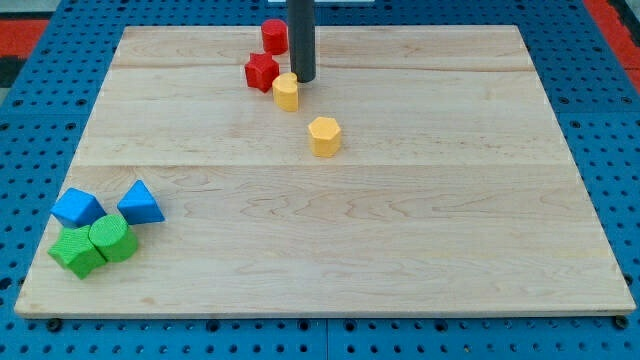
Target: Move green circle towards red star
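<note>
The green circle point(113, 238) sits near the view's bottom left corner of the board, touching a green block point(76, 250) on its left. The red star point(262, 72) lies near the view's top, left of centre. My tip point(302, 79) stands near the view's top, just right of the red star and right behind a yellow block point(286, 92). The tip is far from the green circle.
A red cylinder point(275, 36) stands above the red star. A yellow hexagon block point(324, 136) lies near the board's centre. Two blue blocks, one point(77, 208) and a blue triangle point(140, 204), sit just above the green ones. The wooden board point(400, 250) lies on a blue pegboard.
</note>
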